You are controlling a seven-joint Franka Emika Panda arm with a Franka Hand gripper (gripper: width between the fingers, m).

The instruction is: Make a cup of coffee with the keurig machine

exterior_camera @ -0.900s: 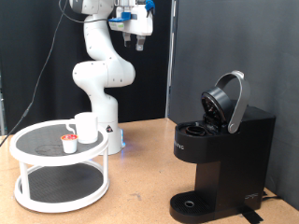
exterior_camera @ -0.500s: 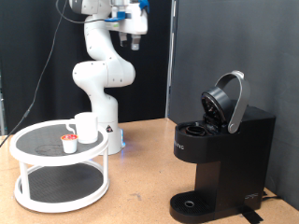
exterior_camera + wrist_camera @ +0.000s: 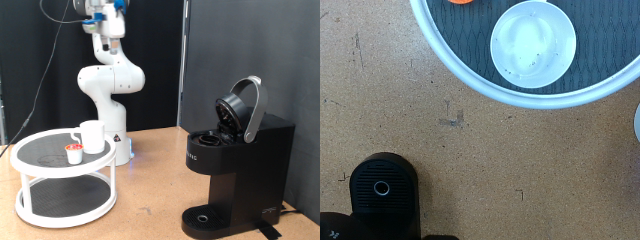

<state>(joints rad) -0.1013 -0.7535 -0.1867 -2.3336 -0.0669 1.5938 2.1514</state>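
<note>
Two-finger gripper (image 3: pixel 109 40) high at exterior view's top left, well above table; fingers wide open. Small white ceramic mug (image 3: pixel 91 136) upright on white two-tier round table (image 3: pixel 30 170), inside rim, beside red-and-white pod (image 3: pixel 73 152). Boxy black Keurig machine (image 3: pixel 236 170) well apart at right, lid raised.

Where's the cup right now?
The cup stands on the top tier of the white round table at the exterior view's left, beside the red-and-white pod, well apart from the keurig machine.
</note>
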